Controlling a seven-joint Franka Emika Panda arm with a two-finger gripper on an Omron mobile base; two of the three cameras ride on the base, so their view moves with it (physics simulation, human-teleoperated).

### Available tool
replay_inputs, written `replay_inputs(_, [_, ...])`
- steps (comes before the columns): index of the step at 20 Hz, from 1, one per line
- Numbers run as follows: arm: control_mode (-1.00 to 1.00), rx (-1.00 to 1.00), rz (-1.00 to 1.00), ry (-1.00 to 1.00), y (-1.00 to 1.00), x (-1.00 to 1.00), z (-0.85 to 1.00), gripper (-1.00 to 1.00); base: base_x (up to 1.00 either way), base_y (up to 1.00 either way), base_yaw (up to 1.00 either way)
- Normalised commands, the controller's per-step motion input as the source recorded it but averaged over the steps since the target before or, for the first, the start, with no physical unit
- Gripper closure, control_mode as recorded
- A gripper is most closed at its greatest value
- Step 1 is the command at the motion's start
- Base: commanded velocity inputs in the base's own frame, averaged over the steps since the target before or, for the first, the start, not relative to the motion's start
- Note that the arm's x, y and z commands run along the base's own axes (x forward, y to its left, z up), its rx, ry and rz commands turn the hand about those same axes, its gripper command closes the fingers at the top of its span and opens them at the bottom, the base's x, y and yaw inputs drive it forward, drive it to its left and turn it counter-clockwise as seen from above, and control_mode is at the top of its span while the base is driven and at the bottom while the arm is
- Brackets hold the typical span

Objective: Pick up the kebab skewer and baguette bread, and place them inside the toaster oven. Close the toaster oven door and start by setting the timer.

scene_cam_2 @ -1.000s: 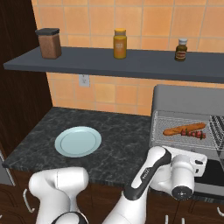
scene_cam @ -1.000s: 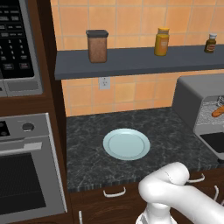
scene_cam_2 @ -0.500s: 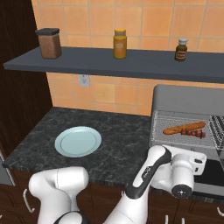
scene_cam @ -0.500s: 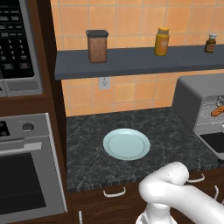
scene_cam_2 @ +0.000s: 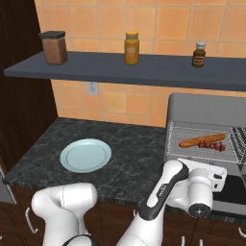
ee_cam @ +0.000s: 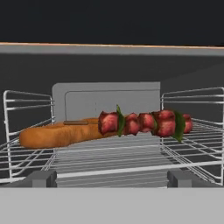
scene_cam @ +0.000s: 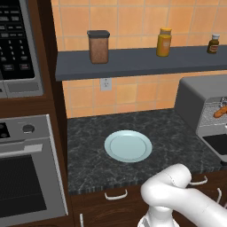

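Two built-in appliances at far left: keypad microwave (scene_cam: 17, 44) above, steel oven (scene_cam: 26, 177) below. Next to the right, on the dark speckled surface (scene_cam: 88, 164), a pale plate (scene_cam: 128, 146), bare, no food left on it. Above, along the wall shelf (scene_cam: 133, 64), left to right: brown canister (scene_cam: 98, 46), yellow jar (scene_cam: 163, 42), small dark bottle (scene_cam: 213, 44). At far right, the toaster oven (scene_cam_2: 206, 108), with the toaster oven door (scene_cam_2: 233, 188) dropped open and lying flat in front of the cavity. Inside, on the wire rack (ee_cam: 109, 162): the baguette bread (ee_cam: 57, 133) to the left, the kebab skewer (ee_cam: 144, 122) to the right, its near end overlapping the loaf's end; whether touching or just in front, not clear. Seen from the right base as bread (scene_cam_2: 194, 141) and skewer (scene_cam_2: 214, 145) side by side on the same rack. At the bottom of the hand view, the fingers (ee_cam: 41, 178) spread wide and empty, level with the rack's front edge and aimed straight into the cavity, clear of both foods. Compared with one second ago: a slight shift of the arm, food a little farther back in the oven, no visible shift of the door, and the same wide spread. Likely meaning: loading complete, release finished, rack and food still being eased inward. Remaining by this reading: back out of the opening, swing the door up until shut, then turn the timer. Main risk: catching the rack or the skewer on the way out.
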Motion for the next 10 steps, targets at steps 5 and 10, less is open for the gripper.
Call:
replay_inputs(5, [-1.0,0.0,0.0,-0.02,0.06,0.11,0.0,-1.0,0.0,0.0,0.0])
replay_inputs(10, [-1.0,0.0,0.0,0.0,0.09,0.2,0.0,-1.0,0.0,0.0,0.0])
